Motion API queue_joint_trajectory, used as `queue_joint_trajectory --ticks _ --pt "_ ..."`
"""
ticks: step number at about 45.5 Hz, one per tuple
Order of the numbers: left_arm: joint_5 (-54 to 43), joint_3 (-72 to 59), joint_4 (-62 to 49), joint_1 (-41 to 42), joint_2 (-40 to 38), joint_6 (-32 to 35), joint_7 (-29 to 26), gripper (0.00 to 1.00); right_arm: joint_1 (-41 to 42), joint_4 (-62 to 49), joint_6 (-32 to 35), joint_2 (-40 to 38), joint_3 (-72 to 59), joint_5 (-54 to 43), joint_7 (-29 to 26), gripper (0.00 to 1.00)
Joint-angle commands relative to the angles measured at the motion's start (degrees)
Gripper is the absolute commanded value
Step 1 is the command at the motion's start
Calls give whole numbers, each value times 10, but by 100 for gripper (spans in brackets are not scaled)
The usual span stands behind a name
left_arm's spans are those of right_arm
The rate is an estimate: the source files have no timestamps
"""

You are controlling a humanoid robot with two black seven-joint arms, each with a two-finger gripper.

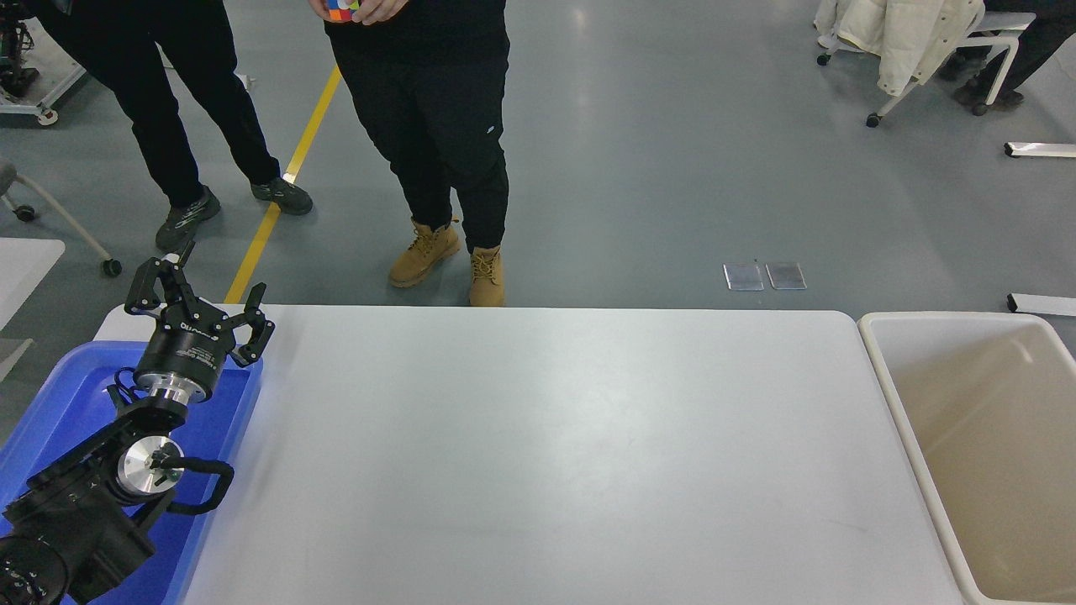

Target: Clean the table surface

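The table surface [555, 454] is a large white top with rounded corners filling the lower middle of the head view. Nothing lies on its bare part. My left gripper [202, 290] is open and empty, parked at the lower left above the far end of a blue tray [50, 412]. My right arm and gripper are out of view.
A beige-white rimmed bin [899, 403] stands against the table's right end. A person in black trousers and tan boots [445, 256] stands at the far side, holding a multicoloured cube [342, 10] at the picture's top. A second person [181, 126] stands further left.
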Motion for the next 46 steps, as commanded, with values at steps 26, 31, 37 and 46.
queue_joint_trajectory --ticks 26,31,37,46 --pt "0 0 0 0 0 0 0 100 -90 6 -2 78 -8 -7 3 0" --pt "1 0 0 0 0 0 0 100 -90 6 -2 80 -9 -7 3 0" --pt "0 0 0 0 0 0 0 100 -90 6 -2 81 -21 -7 3 0" --pt "1 0 0 0 0 0 0 100 -90 6 -2 80 -22 -7 3 0"
